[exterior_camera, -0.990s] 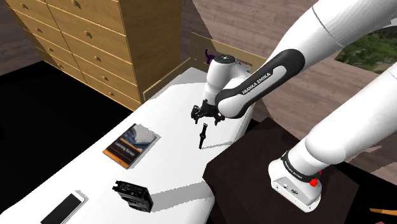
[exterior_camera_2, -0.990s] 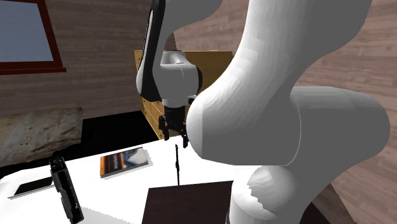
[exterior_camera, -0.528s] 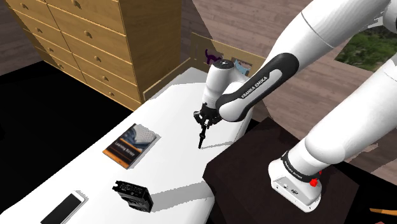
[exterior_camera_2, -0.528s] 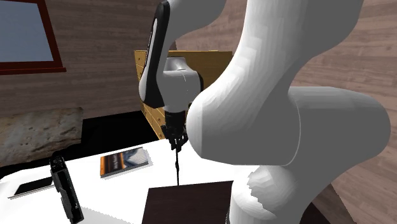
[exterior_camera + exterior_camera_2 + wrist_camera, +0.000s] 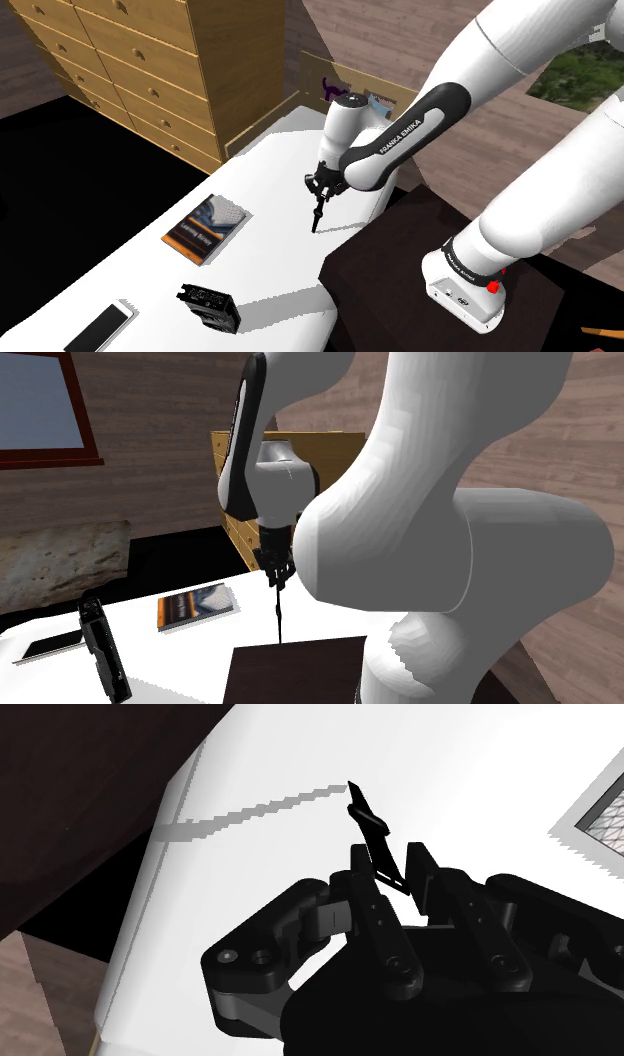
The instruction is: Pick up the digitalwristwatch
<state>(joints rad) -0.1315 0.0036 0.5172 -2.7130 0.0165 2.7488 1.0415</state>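
**One brand name to read**

In the shoulder view you can read "FRANKA EMIKA" in white capitals on the arm [image 5: 405, 133]. The words run lengthwise along its dark band, just above the wrist. The book [image 5: 206, 229] carries a line of pale lettering across the dark strip of its cover, but it is too small for you to make out. In the second exterior view its cover print is just as unreadable.

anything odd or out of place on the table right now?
Yes: the black wristwatch stands on end on the white table, its strap nearly vertical instead of lying flat. The gripper has its jaws closed around the upper end. Nothing looks spilled or damaged.
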